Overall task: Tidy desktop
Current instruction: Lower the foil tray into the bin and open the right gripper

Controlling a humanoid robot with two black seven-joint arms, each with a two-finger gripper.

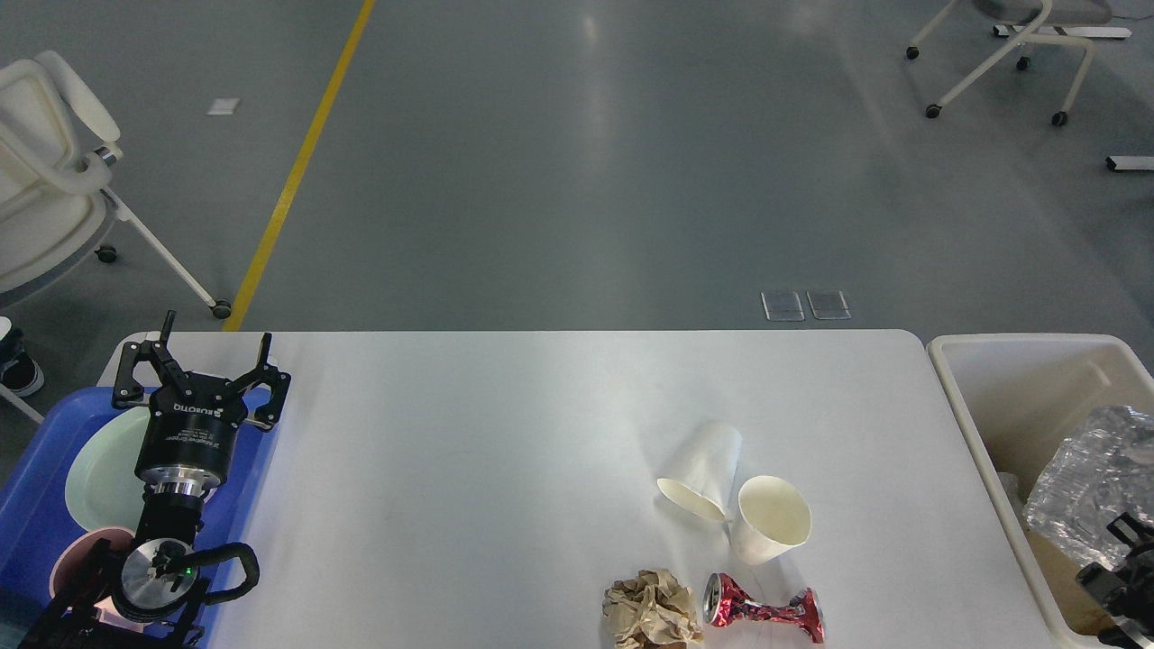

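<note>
A: Where is the table point(505, 469) found, and what is left on it?

B: The table fills the lower middle of the frame. In its lower right part two paper cups point(735, 496) are seen touching each other, one lying and one upright, with a crumpled brown paper ball point(651, 608) and a crushed red can point(762, 608) just below them, close to the bottom edge. So the tidying is judged unfinished.

A: And outward from there?

B: At the lower left a blue tray point(36, 478) is seen holding a pale green plate point(104, 469) and a pink cup point(72, 559). The left gripper point(200, 371) is held above the tray's far corner, its fingers spread wide and nothing between them. At the right edge a cream bin point(992, 433) is seen with crumpled foil point(1091, 478) inside it.

A: The right gripper?

B: Only a dark part point(1122, 568) is visible at the lower right corner, over the bin; whether it is spread or closed cannot be told.

A: What could go wrong?

B: The cups could be rolled or knocked apart if one is approached carelessly, since they lean together, and the can could be pushed off the near edge
</note>
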